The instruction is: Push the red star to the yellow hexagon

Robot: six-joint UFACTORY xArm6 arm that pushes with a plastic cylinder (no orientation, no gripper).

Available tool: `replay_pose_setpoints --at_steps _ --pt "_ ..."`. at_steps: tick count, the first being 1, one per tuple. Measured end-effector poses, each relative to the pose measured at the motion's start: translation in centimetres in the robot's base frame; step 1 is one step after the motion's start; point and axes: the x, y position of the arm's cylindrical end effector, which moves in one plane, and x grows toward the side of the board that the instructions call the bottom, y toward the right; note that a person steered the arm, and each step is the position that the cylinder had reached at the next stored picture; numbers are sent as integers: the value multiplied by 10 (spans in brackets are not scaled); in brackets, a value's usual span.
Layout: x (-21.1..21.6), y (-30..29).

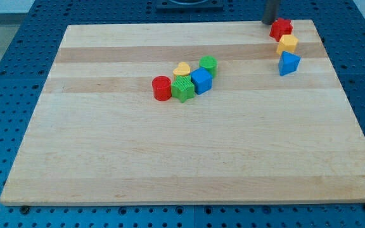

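Note:
The red star (282, 28) sits near the view's top right corner of the wooden board (189, 158). The yellow hexagon (288, 44) lies just below it, touching or nearly touching. A blue triangle (289, 63) lies just below the hexagon. My tip (270, 23) is at the board's top edge, just left of and above the red star, close to it or touching it.
A cluster stands at the board's middle: a red cylinder (161, 88), a green star (183, 88), a blue cube (201, 81), a yellow heart (182, 68) and a green cylinder (208, 64). Blue perforated table (18, 50) surrounds the board.

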Motion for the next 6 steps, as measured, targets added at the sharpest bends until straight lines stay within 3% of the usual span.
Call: replay_pose_setpoints --at_steps 2,5,6 --pt "6 138" --pt "21 -11" --pt "46 -25"
